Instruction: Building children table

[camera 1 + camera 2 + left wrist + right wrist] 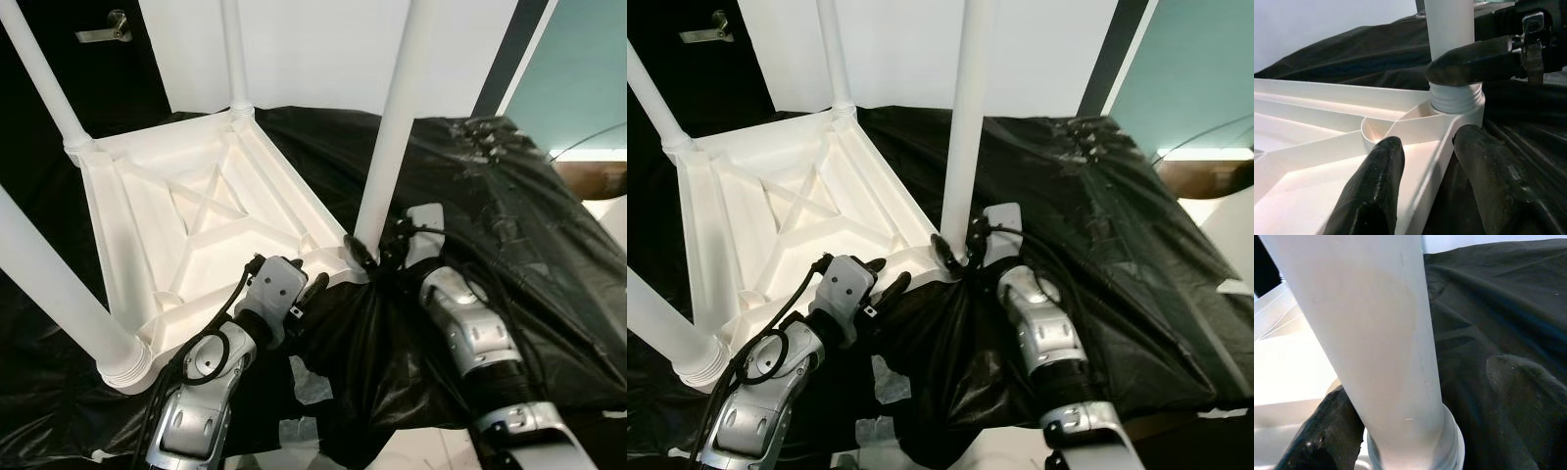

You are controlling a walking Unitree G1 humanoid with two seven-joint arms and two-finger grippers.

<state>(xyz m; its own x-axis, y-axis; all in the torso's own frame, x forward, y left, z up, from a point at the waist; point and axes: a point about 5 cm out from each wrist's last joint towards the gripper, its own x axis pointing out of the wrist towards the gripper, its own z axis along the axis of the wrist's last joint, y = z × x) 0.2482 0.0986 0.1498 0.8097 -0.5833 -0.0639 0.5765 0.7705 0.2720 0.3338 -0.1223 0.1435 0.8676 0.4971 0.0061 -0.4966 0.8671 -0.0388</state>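
Under me a crumpled black sheet (509, 206) covers the work surface, glossy and full of folds, with scraps of white showing at its near edge; behind it stands a white wall (323, 49), to my left a dark door with a metal handle (105, 31), to my right a pale teal panel (578, 78); on the sheet lies the children's table (196, 225), white plastic, turned upside down, its underside ribbed with a raised cross in the middle and a rim all round; four round white legs rise from its corners, each seated in a ribbed collar; the leg at the near right corner (397, 117) is the one I am working on; my right gripper (367, 253) is at the foot of that leg, just above the collar, one black finger (1317, 435) pressed to the leg's side and the other (1518, 396) standing a little off it, so the jaws straddle the leg but I cannot tell if they truly clamp it; my left gripper (312, 286) is at the table's near rim (1435, 161), beside the same corner, jaws parted, one finger inside the rim and one outside over the black sheet, the rim between them.
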